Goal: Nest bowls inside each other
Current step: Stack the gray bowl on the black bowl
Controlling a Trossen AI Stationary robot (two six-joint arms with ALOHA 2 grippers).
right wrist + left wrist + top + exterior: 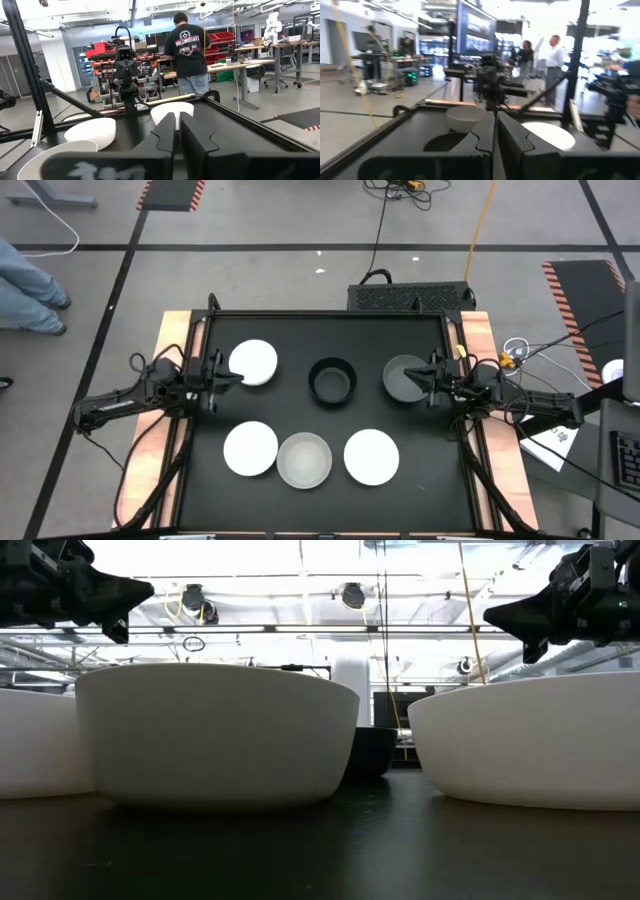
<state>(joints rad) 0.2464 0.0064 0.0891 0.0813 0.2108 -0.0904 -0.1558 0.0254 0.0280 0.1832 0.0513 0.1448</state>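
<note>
Six bowls on black table (320, 470), all separate, none nested: 3 white (254, 363) (250, 449) (371, 456), black (332, 380), dk grey (404, 377), translucent (304, 460). Left gripper (238, 379) by far-left white bowl, fingers together. Right gripper (413, 383) over dk grey bowl, fingers together, empty.

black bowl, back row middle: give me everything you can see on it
The black bowl is small, round and plain, with a matte dark finish. It sits upright and empty on the black table, in the middle of the back row, between a white bowl and the dark grey bowl. Nothing touches it and nothing is nested in it. In the low view only a sliver shows between nearer bowls.
</note>
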